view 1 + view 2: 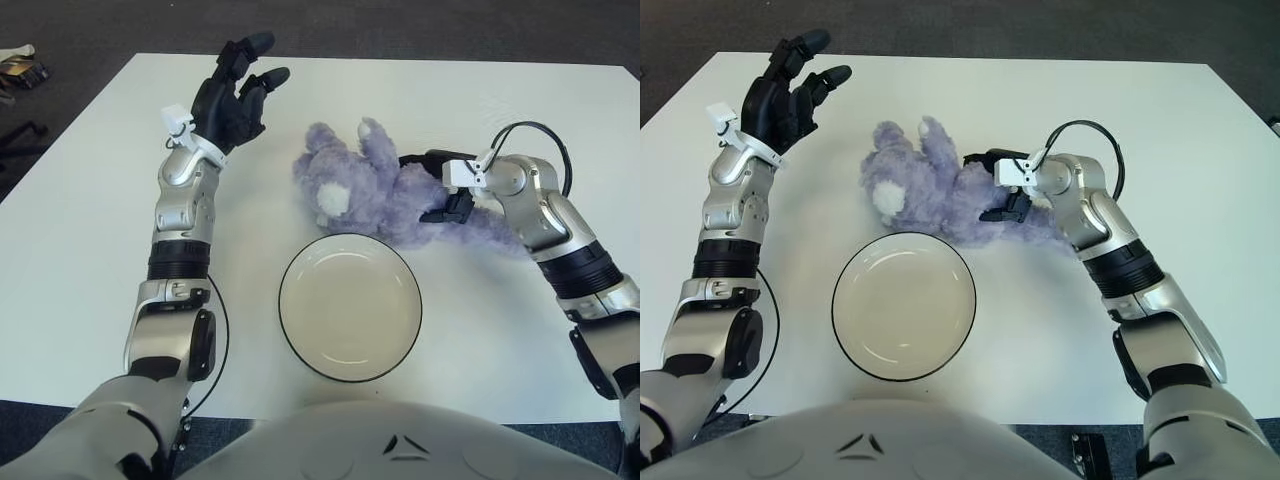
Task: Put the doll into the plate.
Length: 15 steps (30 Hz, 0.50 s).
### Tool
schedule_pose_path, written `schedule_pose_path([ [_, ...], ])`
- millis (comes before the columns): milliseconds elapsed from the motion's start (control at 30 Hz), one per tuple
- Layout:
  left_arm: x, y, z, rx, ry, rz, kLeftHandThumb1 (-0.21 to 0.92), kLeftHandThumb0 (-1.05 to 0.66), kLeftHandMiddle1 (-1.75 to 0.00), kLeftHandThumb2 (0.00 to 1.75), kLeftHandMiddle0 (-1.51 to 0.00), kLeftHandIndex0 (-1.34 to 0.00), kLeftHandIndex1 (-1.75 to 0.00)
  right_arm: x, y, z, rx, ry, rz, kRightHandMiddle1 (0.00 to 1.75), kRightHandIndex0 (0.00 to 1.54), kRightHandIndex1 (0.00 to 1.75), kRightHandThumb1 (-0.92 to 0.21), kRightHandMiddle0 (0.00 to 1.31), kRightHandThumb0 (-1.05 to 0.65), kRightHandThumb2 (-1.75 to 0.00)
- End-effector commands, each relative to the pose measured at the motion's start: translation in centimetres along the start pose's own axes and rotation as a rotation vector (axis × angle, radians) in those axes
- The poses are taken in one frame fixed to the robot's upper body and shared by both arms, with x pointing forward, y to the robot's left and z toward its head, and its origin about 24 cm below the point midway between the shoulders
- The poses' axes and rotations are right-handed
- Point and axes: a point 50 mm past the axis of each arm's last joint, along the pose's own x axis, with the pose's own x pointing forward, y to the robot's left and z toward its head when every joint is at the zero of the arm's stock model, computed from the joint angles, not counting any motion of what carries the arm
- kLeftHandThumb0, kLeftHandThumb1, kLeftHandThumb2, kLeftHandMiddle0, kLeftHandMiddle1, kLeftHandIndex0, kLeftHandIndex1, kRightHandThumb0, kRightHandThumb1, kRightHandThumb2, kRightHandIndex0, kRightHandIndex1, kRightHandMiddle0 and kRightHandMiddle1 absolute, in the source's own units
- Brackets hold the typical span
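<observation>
The fluffy purple doll [385, 190] lies sprawled on its front, white tail showing. Just near of it sits the round, dark-rimmed cream plate [349, 306], holding nothing.

Left hand [236, 95] raised with fingers spread; right hand [443, 187] low, forearm bent inward, fingers curled.
</observation>
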Motion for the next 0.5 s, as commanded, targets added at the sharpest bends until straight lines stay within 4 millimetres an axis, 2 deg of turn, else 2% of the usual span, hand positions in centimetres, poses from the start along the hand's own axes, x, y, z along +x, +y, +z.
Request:
schedule_pose_path([
  [0, -0.26, 0.12, -0.16, 0.012, 0.011, 0.008, 0.69, -0.6, -0.72, 0.7, -0.14, 0.0, -0.84, -0.26, 0.22, -0.29, 0.072, 0.012, -0.054, 1.75, 0.75, 1.74, -0.14, 0.91, 0.54, -1.53],
  [200, -0.25, 0.2, -0.27, 0.019, 0.015, 0.008, 0.7, -0.61, -0.74, 0.7, -0.17, 0.0, -0.86, -0.47, 0.22, -0.17, 0.134, -0.025, -0.108, 1.75, 0.75, 1.75, -0.14, 0.95, 0.54, -1.53],
  [467, -0.26, 0.4, -0.66, 0.023, 0.018, 0.013, 0.72, -0.6, -0.74, 0.68, -0.17, 0.0, -0.9, -0.97, 0.29, 0.08, 0.041, -0.11, -0.264, 1.75, 0.77, 1.75, -0.12, 1.02, 0.55, -1.55],
])
